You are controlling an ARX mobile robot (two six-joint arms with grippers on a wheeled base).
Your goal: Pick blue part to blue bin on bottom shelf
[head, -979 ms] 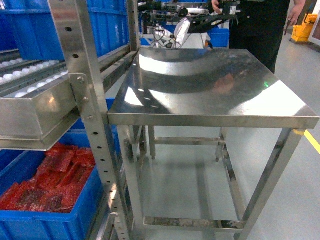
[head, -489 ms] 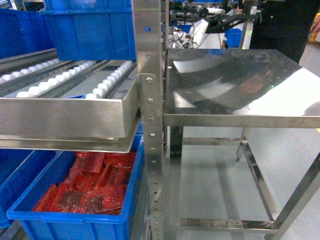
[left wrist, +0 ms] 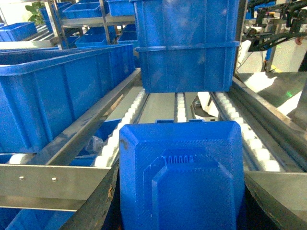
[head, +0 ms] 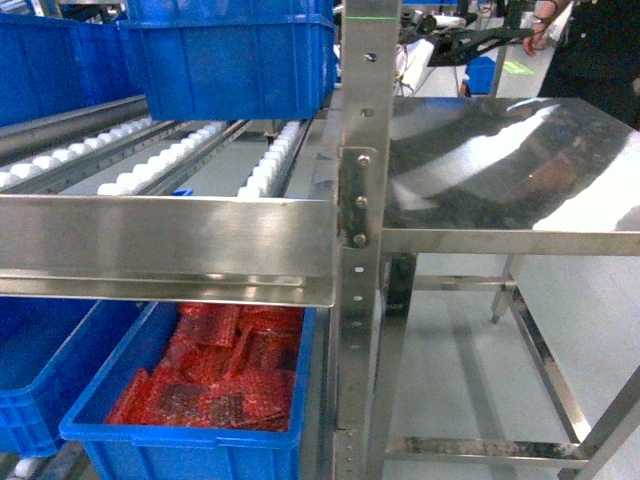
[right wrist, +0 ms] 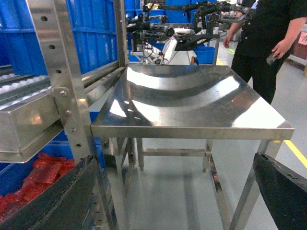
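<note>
- Holding the blue part (left wrist: 182,177) clamped between the left gripper's dark fingers (left wrist: 103,201), I face the roller rack (head: 170,250).
- Right gripper (right wrist: 172,201) gapes empty, spare.

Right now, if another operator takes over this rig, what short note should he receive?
Left hand: shut on the blue part, facing the roller shelf.
Right hand: open, empty, facing the steel table.
Below the roller shelf: the red-packet bin and the left bin.
Done: part picked.
Left: lower it into the correct blue bin, release.
</note>
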